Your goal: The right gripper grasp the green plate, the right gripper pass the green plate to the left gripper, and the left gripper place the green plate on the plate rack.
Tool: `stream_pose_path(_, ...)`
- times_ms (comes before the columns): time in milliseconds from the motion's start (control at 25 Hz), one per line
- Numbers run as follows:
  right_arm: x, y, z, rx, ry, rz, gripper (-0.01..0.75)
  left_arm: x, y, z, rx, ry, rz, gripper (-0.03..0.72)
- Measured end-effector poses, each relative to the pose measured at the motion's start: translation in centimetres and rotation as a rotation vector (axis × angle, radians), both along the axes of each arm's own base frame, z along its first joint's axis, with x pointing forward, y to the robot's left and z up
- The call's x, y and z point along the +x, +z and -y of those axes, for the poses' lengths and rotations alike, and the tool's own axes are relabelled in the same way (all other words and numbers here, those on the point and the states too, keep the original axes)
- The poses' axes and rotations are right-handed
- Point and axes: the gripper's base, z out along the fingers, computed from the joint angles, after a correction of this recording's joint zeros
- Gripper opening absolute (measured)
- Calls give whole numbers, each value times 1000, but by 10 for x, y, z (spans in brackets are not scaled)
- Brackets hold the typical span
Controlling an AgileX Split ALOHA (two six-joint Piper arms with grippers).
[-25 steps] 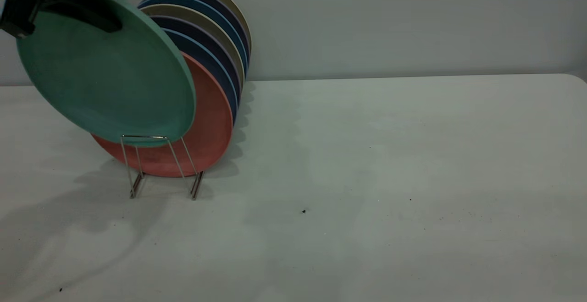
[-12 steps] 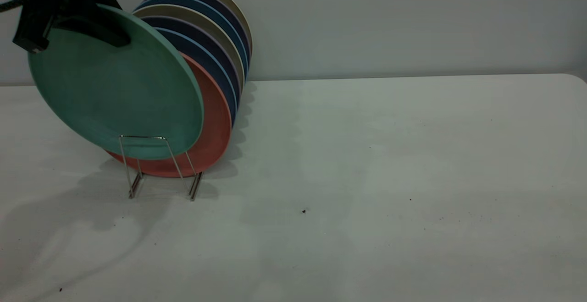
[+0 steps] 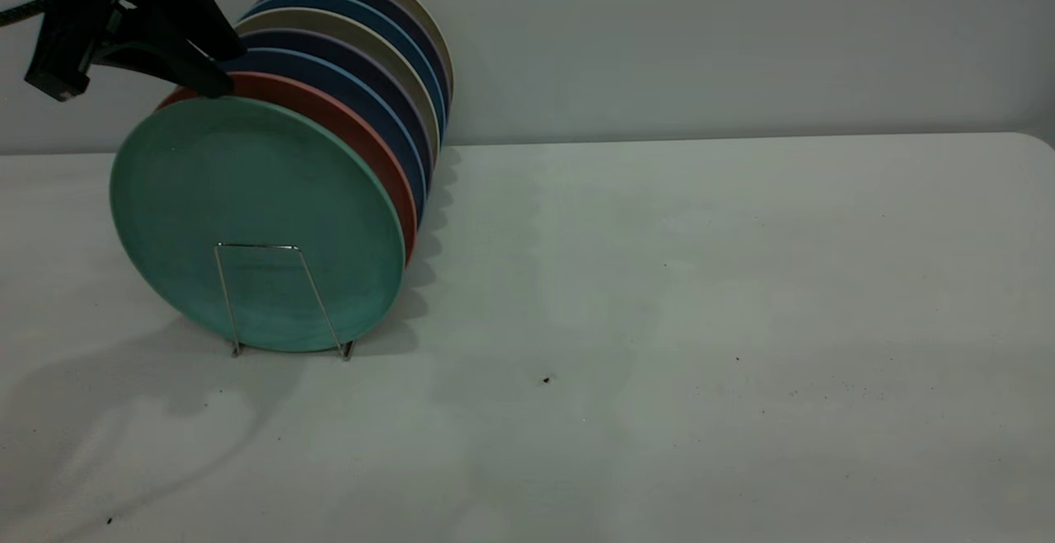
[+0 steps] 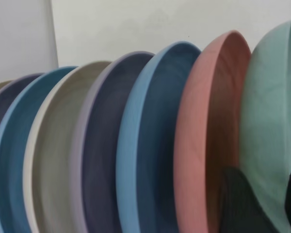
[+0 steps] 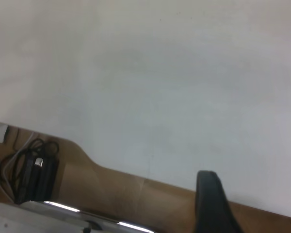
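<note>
The green plate stands upright in the front slot of the plate rack, leaning against the salmon-pink plate. My left gripper hovers just above the plate's upper left rim, open, with nothing in it. In the left wrist view the green plate runs between my two dark fingers, apart from them. My right gripper is out of the exterior view; its wrist view shows only one dark finger over the table's edge.
Behind the pink plate stand several more blue, navy and beige plates in the same rack. The white table stretches to the right. A wall rises behind.
The green plate has dropped from the left gripper's hold down into the rack's front slot and stands upright. The left gripper has let go and stayed above it.
</note>
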Motion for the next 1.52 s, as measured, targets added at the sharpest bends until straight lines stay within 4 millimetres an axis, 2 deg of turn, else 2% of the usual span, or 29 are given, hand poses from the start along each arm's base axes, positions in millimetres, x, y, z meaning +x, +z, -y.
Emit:
stream_pose_path(200,0,0,0,0,0,0,457,0,0,0,0,0,1,296)
stream_pose_path(320,0,0,1,-9,-3,-2,457,-2,7,0,-6,13,10,296)
stream_pose_path(440,-1,-1,2,-34,3,-12,457,-9,28,-1,-33,75,33,296)
stream_pose_path(600,-3,-3,4,-79,47,-21,457,-31,76,-3,-105,236,60,296)
stream_pose_path(720,-1,-2,7,-101,41,-8,457,-57,113,-6,-212,431,21,296)
stream_pose_path(840,0,-2,8,-95,6,2,457,-95,148,-11,-294,629,-37,296)
stream_pose_path(1080,1,-6,17,-95,-138,-31,457,-173,184,-26,-303,987,-179,296)
stream_pose_path(1160,1,-6,20,-105,-170,-32,455,-198,191,-34,-275,1097,-186,296)
stream_pose_path(1320,1,-6,19,-106,-143,-30,443,-234,202,-46,-327,1268,-83,296)
stream_pose_path(1440,0,-6,17,-107,-111,-25,441,-257,191,-48,-362,1335,-81,296)
stream_pose_path(1520,-2,-5,17,-104,-100,-12,441,-273,176,-49,-369,1359,-99,299)
